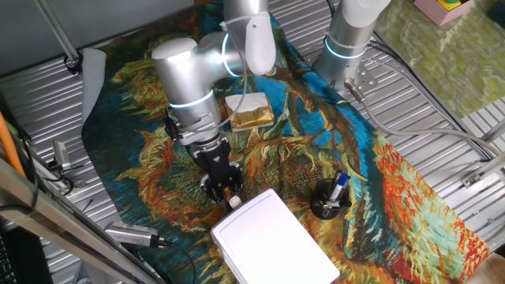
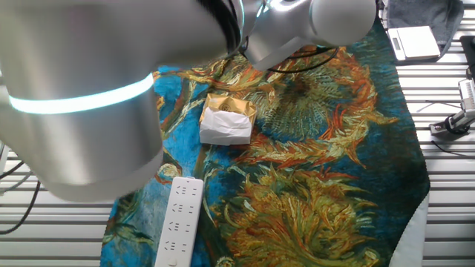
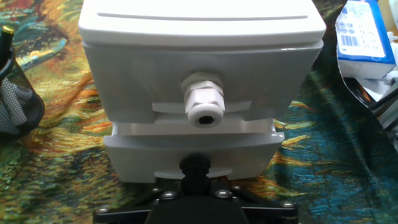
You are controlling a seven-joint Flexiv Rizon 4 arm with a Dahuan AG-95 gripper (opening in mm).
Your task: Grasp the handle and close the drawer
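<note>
Handle (image 1: 234, 203): small black knob on the end face of the white box (image 1: 272, 241), at the box's 11 o'clock corner in one fixed view. It sits right under the gripper (image 1: 223, 189).

Hand view: drawer (image 3: 137, 152) is the lower light-grey front, standing a bit fwd of the front above it, so not flush. The drawer's own black knob shows at the front's ctr, at the gripper's (image 3: 196, 168) fingers. Fingers not visible separately, so can't tell if clamped on the knob or just pressed to it. A second knob (image 3: 202, 104), whitish w/ a dark hole in the middle, sticks out of the upper front at 12 o'clock from the gripper tip.

Box lies flat-top-up on the patterned cloth (image 1: 394, 181), low ctr in one fixed view.

- Black mesh pen cup (image 1: 330, 197): 2 o'clock from box, apart from it.
- Tan-and-white crumpled paper packet: 12 o'clock, well apart, behind the arm (image 1: 189, 79).

Other fixed view: arm (image 2: 82, 111) blocks the upper left and top of the pic, box not seen. Paper packet at ctr, white remote-like bar (image 2: 178, 222) at its 7 o'clock.
</note>
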